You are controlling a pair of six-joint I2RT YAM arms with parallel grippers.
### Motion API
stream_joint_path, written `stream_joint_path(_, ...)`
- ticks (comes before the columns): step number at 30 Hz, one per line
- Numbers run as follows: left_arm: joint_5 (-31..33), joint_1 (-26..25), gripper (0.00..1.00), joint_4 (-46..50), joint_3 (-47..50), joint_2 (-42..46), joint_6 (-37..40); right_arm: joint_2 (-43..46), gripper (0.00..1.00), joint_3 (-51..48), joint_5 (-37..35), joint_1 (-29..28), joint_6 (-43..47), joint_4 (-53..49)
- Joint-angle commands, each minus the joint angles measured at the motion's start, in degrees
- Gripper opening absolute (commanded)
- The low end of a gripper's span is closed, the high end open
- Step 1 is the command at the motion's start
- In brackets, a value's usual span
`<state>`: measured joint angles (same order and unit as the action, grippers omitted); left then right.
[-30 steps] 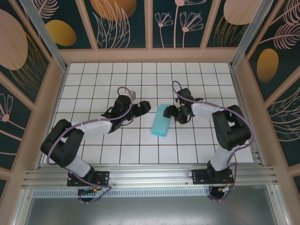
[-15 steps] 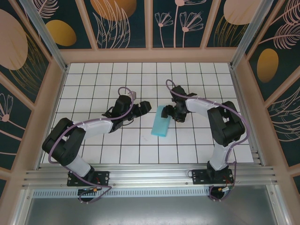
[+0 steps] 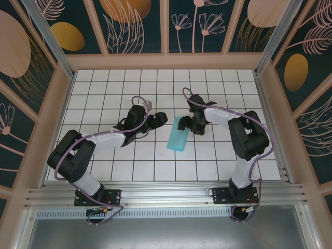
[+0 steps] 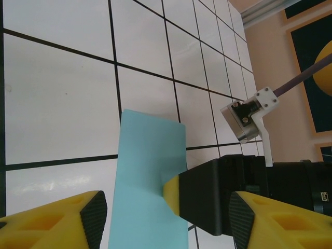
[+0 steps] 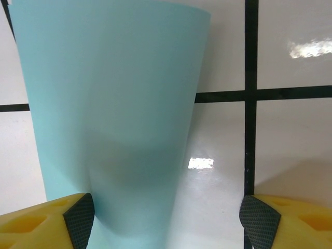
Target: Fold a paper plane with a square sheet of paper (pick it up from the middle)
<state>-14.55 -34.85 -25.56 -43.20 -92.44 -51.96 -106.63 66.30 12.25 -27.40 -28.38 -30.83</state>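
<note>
Creeping inward, your right gripper [image 3: 188, 124] now sits at the far end of the square sheet of paper [image 3: 177, 139], which lies folded on the table [image 3: 104, 88] between the arms. It and your left gripper [image 3: 160, 120] both have fingers spread and grip nothing, so the next fold looks unstarted.

Far half of the table [image 3: 104, 83] is bare tile, and so is the near-centre strip between the two arms. Mid-table is tight: the folded sheet [image 3: 177, 137] lies flat, with the right gripper [image 3: 188, 124] at its right edge and the left gripper [image 3: 161, 119] near its left. Both stand with jaws apart. Walls [image 3: 166, 61] box in the far, left and right edges; a rail [image 3: 166, 194] runs along the near edge.
</note>
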Motion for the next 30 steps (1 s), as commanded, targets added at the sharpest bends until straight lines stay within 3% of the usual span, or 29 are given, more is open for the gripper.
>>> stream_joint_path(1, -0.9, -0.3, 0.65, -1.6, -0.9, -1.0, 0.4, -5.9, 0.79, -2.4, -3.5, -0.3, 0.4, 0.2)
stream_joint_path(17, -3.0, -0.3, 0.54, -0.1, -3.2, -4.6, -0.1, -8.3, 0.77, -2.7, -4.8, -0.5, 2.7, 0.4)
stream_joint_path(30, -3.0, -0.3, 0.53, 0.3, -3.6, -5.3, -0.5, -9.0, 0.76, -2.4, -6.1, -0.1, 4.0, -0.1)
